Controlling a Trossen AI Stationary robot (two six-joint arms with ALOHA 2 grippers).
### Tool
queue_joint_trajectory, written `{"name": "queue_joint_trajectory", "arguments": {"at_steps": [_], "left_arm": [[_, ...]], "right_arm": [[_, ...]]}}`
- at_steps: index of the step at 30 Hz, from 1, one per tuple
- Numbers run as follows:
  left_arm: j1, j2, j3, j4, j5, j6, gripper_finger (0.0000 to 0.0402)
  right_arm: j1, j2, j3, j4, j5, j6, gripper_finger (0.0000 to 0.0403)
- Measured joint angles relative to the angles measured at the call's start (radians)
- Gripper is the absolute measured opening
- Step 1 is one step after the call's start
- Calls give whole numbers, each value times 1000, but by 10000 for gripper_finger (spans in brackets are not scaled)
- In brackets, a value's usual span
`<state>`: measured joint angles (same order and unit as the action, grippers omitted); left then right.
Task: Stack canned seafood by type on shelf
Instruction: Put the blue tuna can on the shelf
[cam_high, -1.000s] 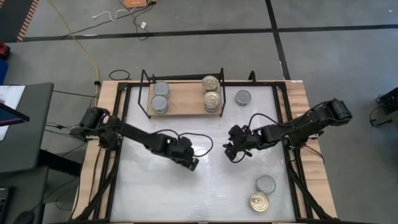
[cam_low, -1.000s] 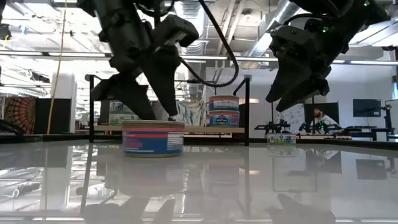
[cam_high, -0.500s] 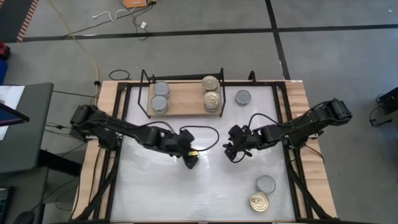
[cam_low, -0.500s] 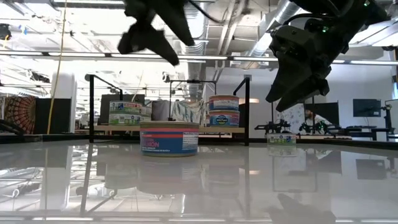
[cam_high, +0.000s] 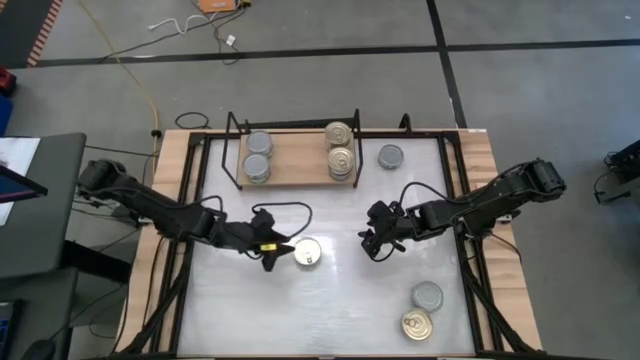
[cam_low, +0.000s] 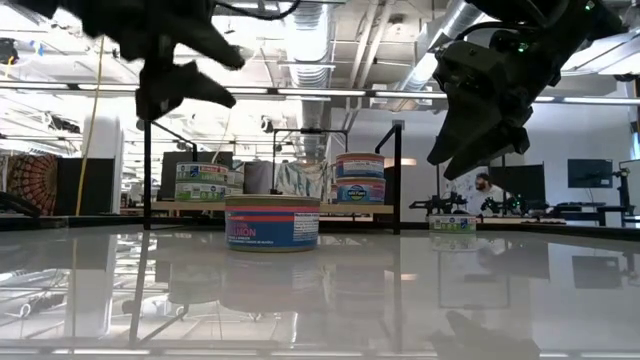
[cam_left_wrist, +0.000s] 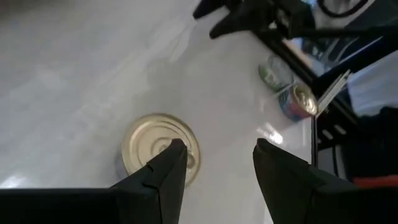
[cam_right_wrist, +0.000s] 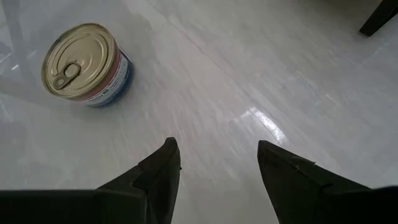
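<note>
High view shows the left gripper (cam_high: 272, 256) well above the white desk (cam_high: 330, 310), jaws parted and empty, just beside a gold-topped can (cam_high: 307, 253) that stands alone mid-desk; the left wrist view shows that can (cam_left_wrist: 160, 149) beyond the spread fingertips (cam_left_wrist: 174, 155). Behind, the wooden shelf (cam_high: 297, 165) carries two grey-topped cans (cam_high: 259, 155) at its left and two gold-topped cans (cam_high: 340, 147) at its right. A grey-topped can (cam_high: 390, 156) sits on the desk just beside the shelf's right end. The right gripper (cam_high: 374, 243) hovers above mid-desk, jaws open, holding nothing. Near the front right corner stand one grey can (cam_high: 427, 295) and one gold ring-pull can (cam_high: 417, 324), side by side
</note>
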<state>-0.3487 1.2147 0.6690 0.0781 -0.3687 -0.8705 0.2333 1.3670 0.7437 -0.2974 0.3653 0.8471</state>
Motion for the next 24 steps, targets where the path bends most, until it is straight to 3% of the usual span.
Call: {"name": "queue_joint_trajectory", "arguments": {"at_steps": [9, 16, 24], "left_arm": [[-4, 36, -126, 36, -12, -60, 177], [-11, 75, -139, 39, -3, -144, 177], [-11, 96, -139, 47, -7, -148, 177]], "right_arm": [[0, 0, 0, 16, 0, 2, 240], [-6, 13, 0, 126, 0, 52, 240], [-30, 13, 0, 111, 1, 89, 240]]}}
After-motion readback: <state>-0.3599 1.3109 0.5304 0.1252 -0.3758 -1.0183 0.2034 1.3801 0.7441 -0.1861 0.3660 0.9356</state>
